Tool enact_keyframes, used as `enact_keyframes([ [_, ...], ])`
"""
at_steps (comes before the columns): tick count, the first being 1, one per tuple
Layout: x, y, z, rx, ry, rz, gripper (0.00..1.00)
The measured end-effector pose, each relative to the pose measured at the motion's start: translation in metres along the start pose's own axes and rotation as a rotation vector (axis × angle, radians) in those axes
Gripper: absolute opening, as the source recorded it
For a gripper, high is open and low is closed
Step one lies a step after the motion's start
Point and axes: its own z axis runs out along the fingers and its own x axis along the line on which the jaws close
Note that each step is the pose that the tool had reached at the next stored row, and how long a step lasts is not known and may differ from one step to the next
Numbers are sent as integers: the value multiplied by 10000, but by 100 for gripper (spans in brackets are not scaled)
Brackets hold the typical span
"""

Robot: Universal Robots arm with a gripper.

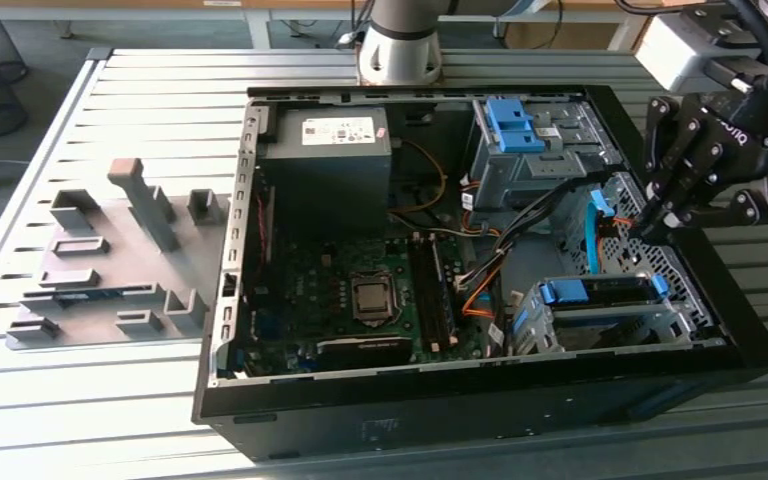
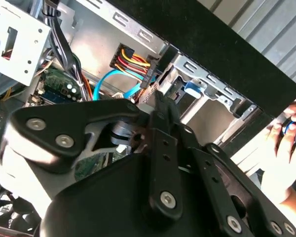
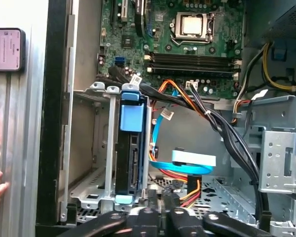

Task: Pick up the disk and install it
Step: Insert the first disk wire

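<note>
The disk sits slotted in the grey metal bay at the case's front corner, on the exterior view's right, with a blue rail along its edge. In the first wrist view the disk stands edge-on in that bay, its connector side facing me. My black gripper hangs just above and behind the bay, over the bundle of cables. Its fingers lie close together with nothing visible between them. In the second wrist view the gripper points at the coloured power plug beside the bay.
The open black computer case holds a motherboard, a grey power-supply box and an upper bay with blue brackets. Blue data cables cross beside the disk. A grey fixture lies on the table. A person's hand is outside the case wall.
</note>
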Motion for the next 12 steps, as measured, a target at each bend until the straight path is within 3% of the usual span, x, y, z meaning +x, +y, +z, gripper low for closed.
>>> enact_keyframes([
  [3, -53, -5, 13, -5, 29, 1, 24],
  [6, -59, -6, 26, -5, 29, 1, 25],
  [7, -59, -6, 30, -5, 29, 1, 31],
  [12, -77, -7, 50, -5, 26, -1, 31],
])
